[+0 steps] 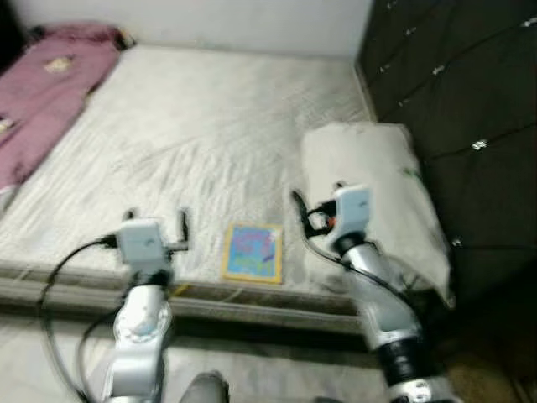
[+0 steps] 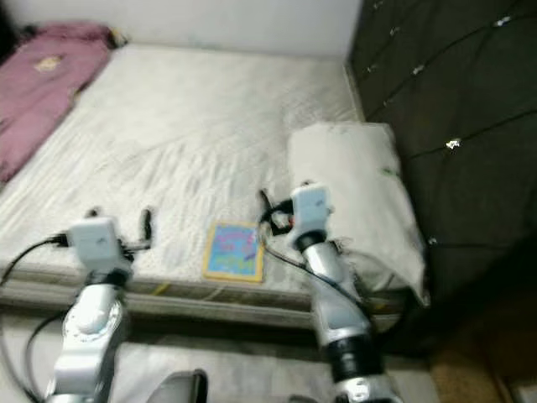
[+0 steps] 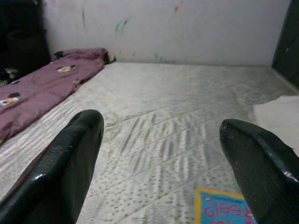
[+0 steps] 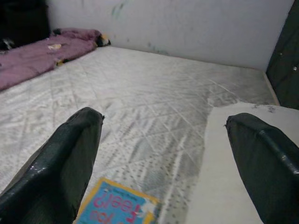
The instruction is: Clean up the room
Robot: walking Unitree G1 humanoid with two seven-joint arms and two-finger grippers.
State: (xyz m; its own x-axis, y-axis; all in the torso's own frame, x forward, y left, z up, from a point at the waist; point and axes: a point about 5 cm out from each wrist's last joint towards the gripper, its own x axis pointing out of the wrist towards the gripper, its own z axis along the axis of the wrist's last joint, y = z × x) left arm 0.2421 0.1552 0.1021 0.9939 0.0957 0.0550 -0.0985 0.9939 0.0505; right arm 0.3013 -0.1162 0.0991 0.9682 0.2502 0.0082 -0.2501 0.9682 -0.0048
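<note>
Book (image 1: 252, 253) lay flat near the bed (image 1: 210, 126) edge, between both spread, empty claws: left claw (image 1: 156, 220), right claw (image 1: 317, 205). Risk: fingers skid off the thin cover, pushing it off the edge.

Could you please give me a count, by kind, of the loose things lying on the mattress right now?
Children's book: 1, near the front edge, between the two arms
White pillow: 1, by the dark headboard on the robot's right
Purple blanket: 1, at the far left
Total: 3
</note>
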